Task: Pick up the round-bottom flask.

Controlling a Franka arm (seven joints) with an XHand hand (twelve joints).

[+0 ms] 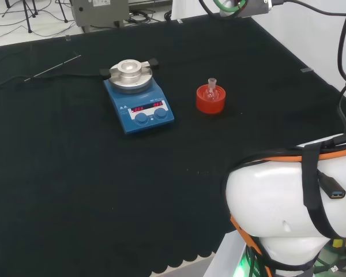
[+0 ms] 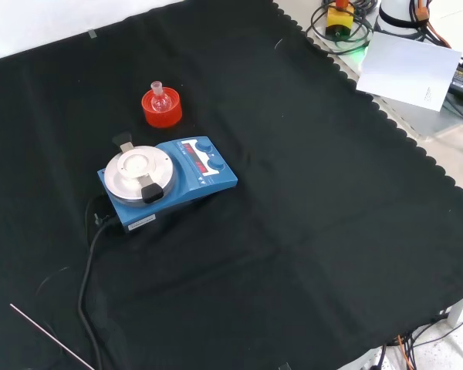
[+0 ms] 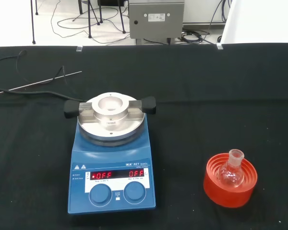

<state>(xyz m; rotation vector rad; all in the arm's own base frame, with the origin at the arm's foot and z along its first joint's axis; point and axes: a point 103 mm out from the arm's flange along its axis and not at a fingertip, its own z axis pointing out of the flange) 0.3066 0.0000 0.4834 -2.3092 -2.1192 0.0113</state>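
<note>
One small flask (image 3: 231,173) sits upright in its red stand (image 3: 230,188); you could tip it, and I can't tell your hand's state.

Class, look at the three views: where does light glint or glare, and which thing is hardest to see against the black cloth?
Head view: the flask is a faint clear shape on its red stand, hardest to see. Front view: the stirrer's metal plate glares pale. Wrist view: small glints on the flask's bulb; the thin rod catches light against the cloth.
</note>
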